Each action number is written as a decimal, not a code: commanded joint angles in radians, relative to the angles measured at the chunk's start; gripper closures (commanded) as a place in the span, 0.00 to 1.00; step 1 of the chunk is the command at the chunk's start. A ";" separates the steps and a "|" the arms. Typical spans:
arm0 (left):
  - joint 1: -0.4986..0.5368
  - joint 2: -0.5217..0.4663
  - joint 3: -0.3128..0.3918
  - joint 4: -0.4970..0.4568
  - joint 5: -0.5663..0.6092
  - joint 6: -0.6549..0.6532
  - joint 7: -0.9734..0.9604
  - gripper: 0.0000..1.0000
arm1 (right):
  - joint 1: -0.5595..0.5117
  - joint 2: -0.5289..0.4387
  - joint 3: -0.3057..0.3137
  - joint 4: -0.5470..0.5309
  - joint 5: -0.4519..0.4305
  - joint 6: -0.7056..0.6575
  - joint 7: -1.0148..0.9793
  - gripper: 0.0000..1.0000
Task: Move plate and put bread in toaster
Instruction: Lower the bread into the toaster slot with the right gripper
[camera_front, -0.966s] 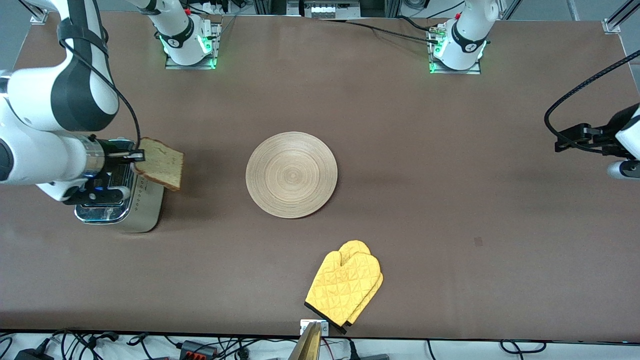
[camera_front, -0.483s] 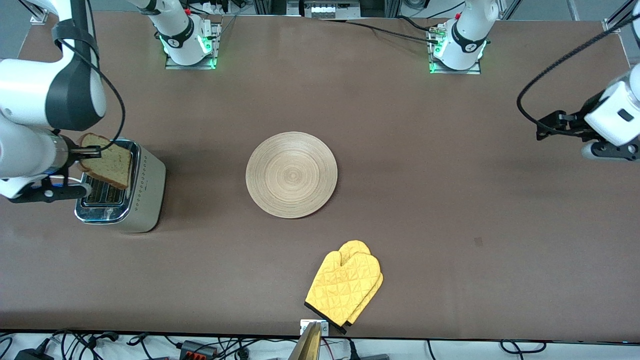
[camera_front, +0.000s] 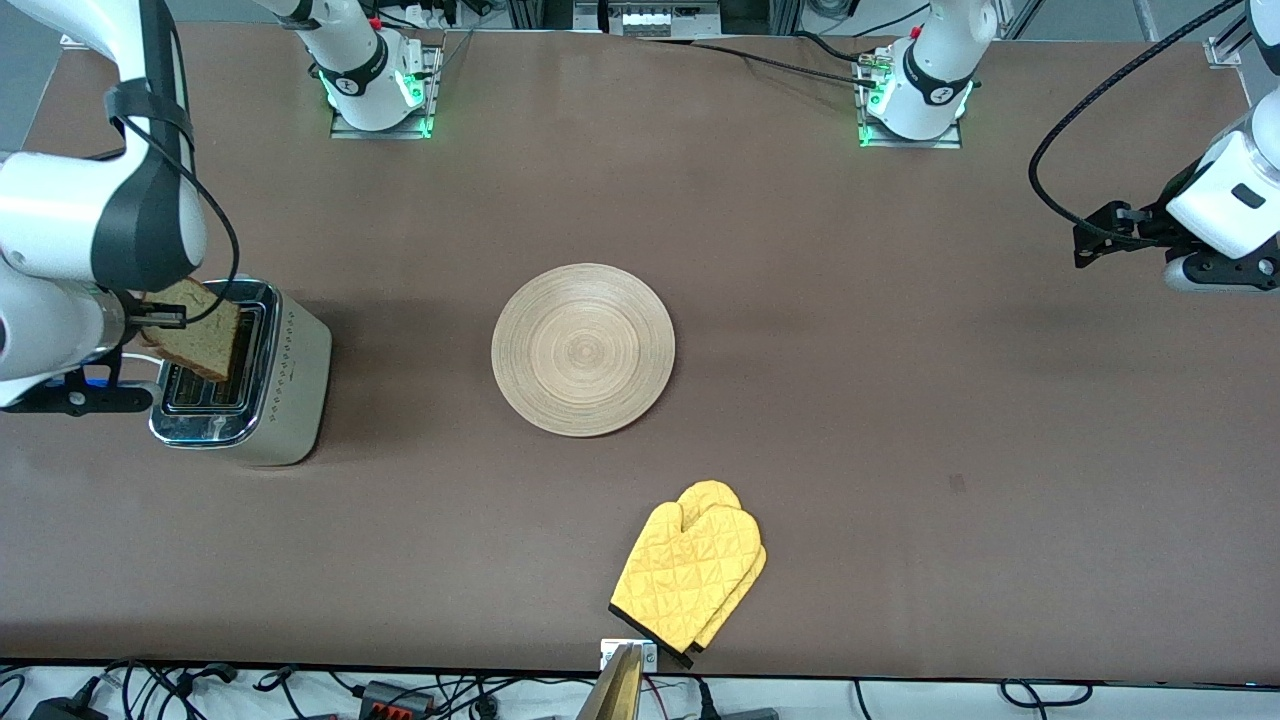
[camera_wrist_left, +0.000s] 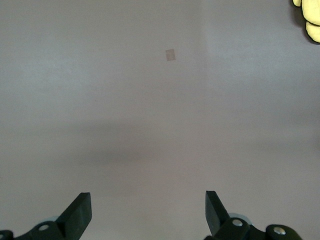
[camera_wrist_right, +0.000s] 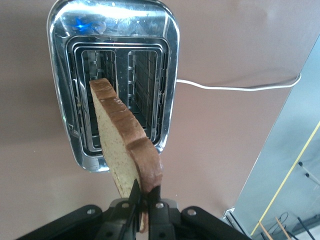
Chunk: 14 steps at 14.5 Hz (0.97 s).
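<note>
Right pincer (camera_wrist_right: 141, 212) pinches square brown bread slice (camera_wrist_right: 122, 145) by crust, over chrome-topped cream toaster (camera_front: 290, 390) slots. Left pincer (camera_wrist_left: 148, 215) spread, waits over bare tabletop (camera_front: 900, 400). Round light-wood plate (camera_front: 583, 349) sits mid-tabletop.

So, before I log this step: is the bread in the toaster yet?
Not yet. The bread hangs edge-down above the toaster slots, pinched in the right hand.

Yellow quilted oven mitt (camera_front: 688, 573) near the table's (camera_front: 900, 400) front edge, possibly a stacked pair
</note>
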 joint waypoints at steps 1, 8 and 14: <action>0.002 0.015 -0.003 0.037 -0.019 0.002 -0.011 0.00 | -0.002 0.026 0.002 0.031 -0.015 -0.020 0.024 1.00; 0.000 0.074 -0.003 0.123 -0.019 -0.006 -0.011 0.00 | -0.005 0.038 0.000 0.038 -0.010 0.054 0.020 1.00; 0.002 0.072 -0.003 0.126 -0.021 -0.064 -0.012 0.00 | -0.005 0.038 0.000 0.031 0.016 0.045 0.021 1.00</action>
